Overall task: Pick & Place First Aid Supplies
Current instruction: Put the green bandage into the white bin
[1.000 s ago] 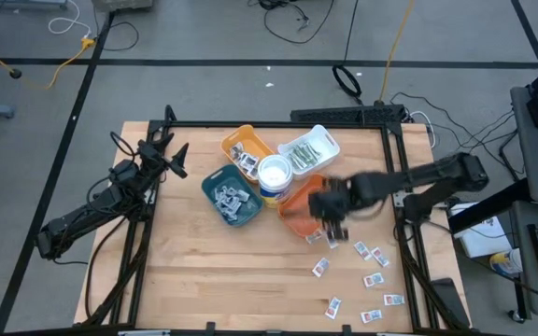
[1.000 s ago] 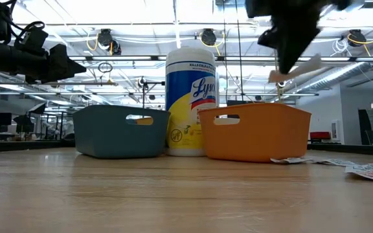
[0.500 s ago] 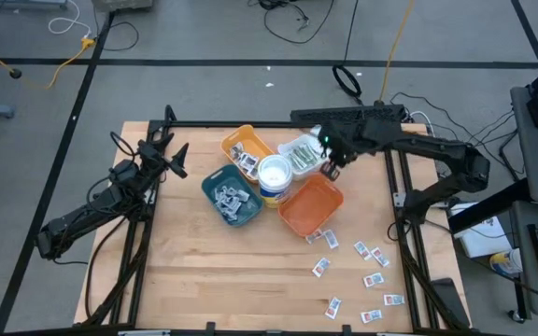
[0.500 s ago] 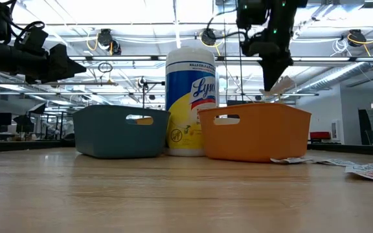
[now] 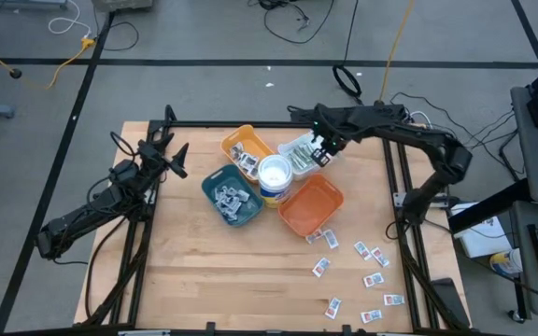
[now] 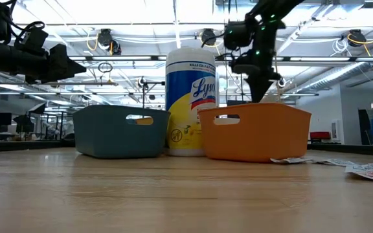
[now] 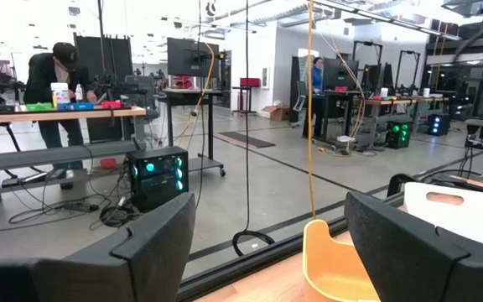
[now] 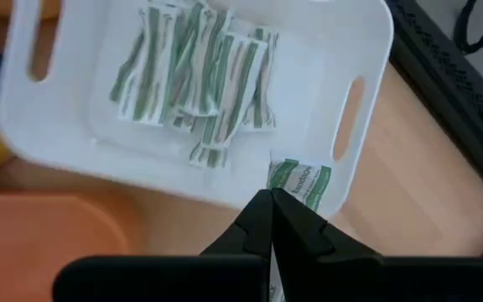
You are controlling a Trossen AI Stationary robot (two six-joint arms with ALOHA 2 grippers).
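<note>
- Now the right pincer [image 8: 271,201] hangs over the near rim of the white tray [image 8: 367,50], its fingers pressed fully together on a green-and-white packet [image 8: 300,180] that dangles at the tray's edge.
- In the high view that right pincer [image 5: 323,149] sits at about one o'clock from the white round tub [image 5: 275,173], over the white tray [image 5: 325,137].
- To do this step well, I judge it should carry the packet further inward, over the pile of green-white strips [image 8: 195,75], before letting go; released where it is, the packet could catch on the rim or slide out onto the surface [image 5: 204,271].
- A low, level release would keep the light packet from fluttering.
- The left pincer [image 5: 171,154] waits at the surface's nine o'clock edge, its fingers spread wide and holding nothing.
- Around the tub stand the yellow tray [image 5: 236,140], the blue tray [image 5: 241,217] and the orange tray [image 5: 320,198], all close together, so the way in is tight.
- More loose packets [image 5: 374,278] lie scattered on the surface at about five o'clock from the tub, well apart from the white tray, not yet sorted.
- The orange tray, touching or just beside the white one, is the nearest thing to clip on the way out.
</note>
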